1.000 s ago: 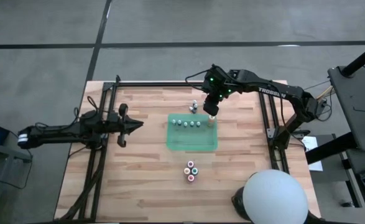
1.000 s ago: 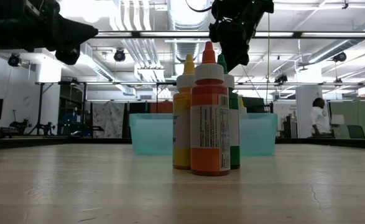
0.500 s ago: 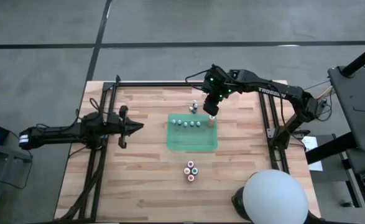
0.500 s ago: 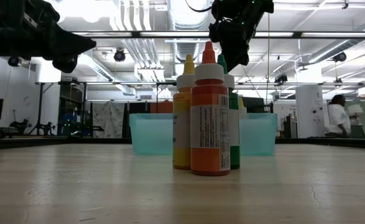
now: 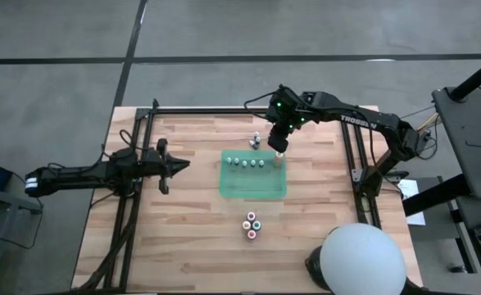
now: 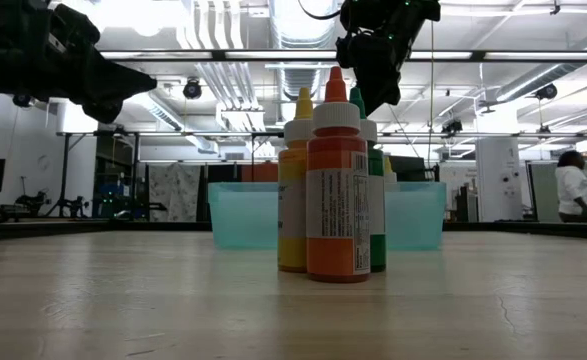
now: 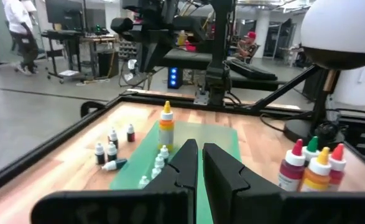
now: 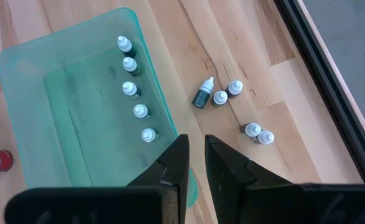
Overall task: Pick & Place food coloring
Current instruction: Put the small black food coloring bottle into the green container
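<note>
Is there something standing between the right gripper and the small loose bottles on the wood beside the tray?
Nothing visible does. The right gripper hangs over a corner of the tray; only bare wood lies between it and the loose bottles.

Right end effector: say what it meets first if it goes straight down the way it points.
Most likely the bare wood just outside the rim of the green tray, between the tray and the loose bottles.
</note>
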You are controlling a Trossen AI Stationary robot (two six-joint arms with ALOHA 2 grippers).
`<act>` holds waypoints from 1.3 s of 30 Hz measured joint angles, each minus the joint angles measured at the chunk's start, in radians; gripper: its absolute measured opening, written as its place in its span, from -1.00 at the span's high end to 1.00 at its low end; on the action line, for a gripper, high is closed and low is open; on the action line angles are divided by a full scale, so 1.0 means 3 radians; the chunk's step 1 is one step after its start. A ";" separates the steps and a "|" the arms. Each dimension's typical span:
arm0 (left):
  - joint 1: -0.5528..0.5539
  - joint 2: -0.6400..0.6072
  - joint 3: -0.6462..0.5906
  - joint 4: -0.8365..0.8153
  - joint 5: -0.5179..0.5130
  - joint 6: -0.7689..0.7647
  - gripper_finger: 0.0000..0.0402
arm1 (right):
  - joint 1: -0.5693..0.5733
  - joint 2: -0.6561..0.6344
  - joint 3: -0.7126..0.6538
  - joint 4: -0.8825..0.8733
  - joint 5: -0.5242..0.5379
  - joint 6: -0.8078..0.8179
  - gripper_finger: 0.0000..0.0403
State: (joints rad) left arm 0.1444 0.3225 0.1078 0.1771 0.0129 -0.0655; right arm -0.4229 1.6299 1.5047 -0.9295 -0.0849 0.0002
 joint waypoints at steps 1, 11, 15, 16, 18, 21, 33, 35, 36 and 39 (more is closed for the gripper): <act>0.0000 0.0000 0.0000 -0.0008 0.0024 -0.0021 1.00 | 0.0000 0.0000 0.0000 0.0000 0.0000 -0.0005 0.79; 0.0000 0.0001 0.0000 -0.0302 0.0069 -0.0123 1.00 | 0.0000 0.0000 0.0000 0.0003 0.0004 -0.0013 0.79; 0.0000 0.0001 0.0000 -0.0334 0.0067 -0.0123 1.00 | 0.0000 0.0000 0.0000 0.0003 0.0004 -0.0013 0.79; 0.0000 0.0003 0.0000 -0.0340 0.0067 -0.0123 1.00 | 0.0000 0.0000 0.0000 0.0003 0.0004 -0.0012 0.79; 0.0000 0.0002 0.0000 -0.0340 0.0067 -0.0122 1.00 | 0.0000 0.0000 0.0000 0.0003 0.0004 -0.0013 0.79; 0.0000 0.0002 0.0000 -0.0346 0.0067 -0.0120 1.00 | 0.0000 0.0000 0.0000 0.0003 0.0004 -0.0023 0.79; 0.0000 0.0002 0.0000 -0.0350 0.0066 -0.0119 1.00 | 0.0000 0.0000 0.0000 0.0010 0.0003 -0.0022 0.79; 0.0000 0.0001 0.0000 -0.0350 0.0066 -0.0119 1.00 | 0.0000 0.0000 0.0000 0.0017 0.0002 -0.0012 0.79; 0.0000 0.0003 0.0000 -0.0350 0.0066 -0.0119 1.00 | 0.0000 0.0000 0.0000 0.0024 0.0003 -0.0016 0.79; 0.0000 0.0001 0.0000 -0.0349 0.0066 -0.0119 1.00 | 0.0000 0.0000 0.0000 0.0083 0.0002 -0.0026 0.79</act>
State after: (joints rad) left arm 0.1444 0.3229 0.1078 0.0723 0.0326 -0.1013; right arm -0.4230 1.6299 1.5047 -0.9045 -0.0843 -0.0076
